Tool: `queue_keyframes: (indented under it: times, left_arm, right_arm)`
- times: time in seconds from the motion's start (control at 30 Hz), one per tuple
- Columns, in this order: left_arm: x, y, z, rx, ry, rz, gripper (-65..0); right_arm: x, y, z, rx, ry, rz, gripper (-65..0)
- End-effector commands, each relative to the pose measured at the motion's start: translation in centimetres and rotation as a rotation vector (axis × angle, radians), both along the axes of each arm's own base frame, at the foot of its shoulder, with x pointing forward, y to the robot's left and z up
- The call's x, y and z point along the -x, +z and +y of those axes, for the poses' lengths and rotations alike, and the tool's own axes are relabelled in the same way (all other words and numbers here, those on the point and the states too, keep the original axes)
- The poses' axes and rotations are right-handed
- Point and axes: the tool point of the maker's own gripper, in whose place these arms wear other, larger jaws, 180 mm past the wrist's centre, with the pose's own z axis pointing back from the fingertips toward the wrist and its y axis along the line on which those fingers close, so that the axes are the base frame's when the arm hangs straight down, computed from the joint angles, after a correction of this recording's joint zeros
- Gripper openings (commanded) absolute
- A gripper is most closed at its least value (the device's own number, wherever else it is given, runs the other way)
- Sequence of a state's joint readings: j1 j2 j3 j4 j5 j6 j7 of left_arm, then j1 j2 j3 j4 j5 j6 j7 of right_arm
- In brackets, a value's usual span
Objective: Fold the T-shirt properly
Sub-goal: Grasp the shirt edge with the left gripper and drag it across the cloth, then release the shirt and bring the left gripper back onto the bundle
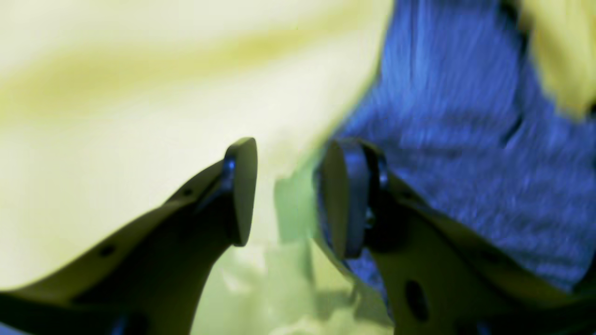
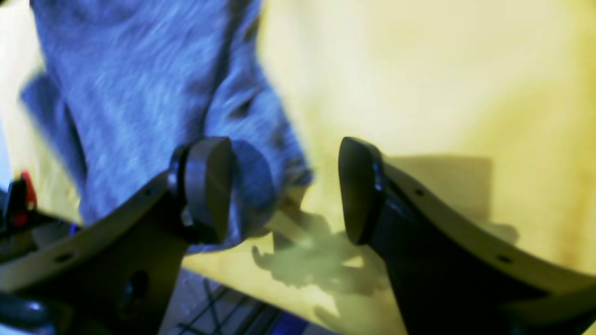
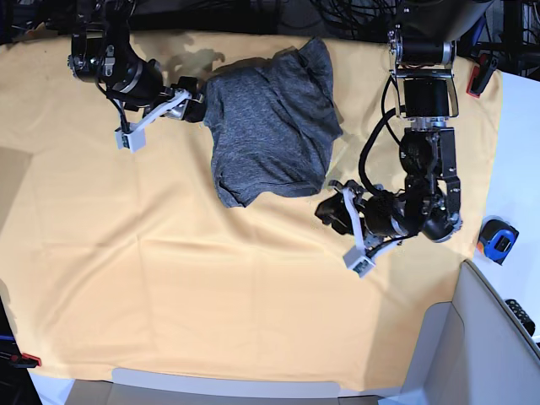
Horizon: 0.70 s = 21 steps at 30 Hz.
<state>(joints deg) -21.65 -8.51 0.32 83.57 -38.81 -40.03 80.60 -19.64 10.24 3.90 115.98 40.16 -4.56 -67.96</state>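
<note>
Both jaws stand spread and grip nothing: your right gripper point(image 3: 187, 103) hovers by the folded T-shirt point(image 3: 270, 126) near the desk's far edge, while your left gripper point(image 3: 336, 209) sits just off its near corner.

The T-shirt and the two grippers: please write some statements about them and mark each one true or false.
1. The T-shirt lies in a folded bundle on the yellow cloth. True.
2. The left gripper is clamped on the shirt. False: its jaws stand apart with nothing between them.
3. The right gripper has open jaws. True.
4. A tape measure rests on the shirt. False: it lies off the cloth, at the table's edge.
</note>
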Motion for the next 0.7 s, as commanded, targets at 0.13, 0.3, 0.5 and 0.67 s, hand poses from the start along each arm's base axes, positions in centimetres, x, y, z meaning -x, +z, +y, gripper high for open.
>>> queue_keyframes:
  times: [0.13,0.3,0.5,0.67]
  left_arm:
    - [-0.2,4.2,2.4,0.02,0.086,-0.161,-39.7]
    - [3.3,4.5,1.7,-0.007,0.061,-0.205,-43.4]
    - [9.3,3.9,-3.5,-0.026,-0.125,-0.21,-65.0]
    - [13.4,1.8,-7.0,-0.003,-0.249,-0.132,-65.0]
  right_arm:
    - [-2.6,2.2,-2.8,0.025,-0.091,-0.098,-29.1]
    - [-4.2,3.3,-3.1,0.026,-0.1,-0.147,-32.0]
    - [-5.2,4.0,-2.0,-0.011,-0.099,-0.176,-65.0]
    - [-5.7,4.7,0.8,-0.075,-0.039,-0.208,-65.0]
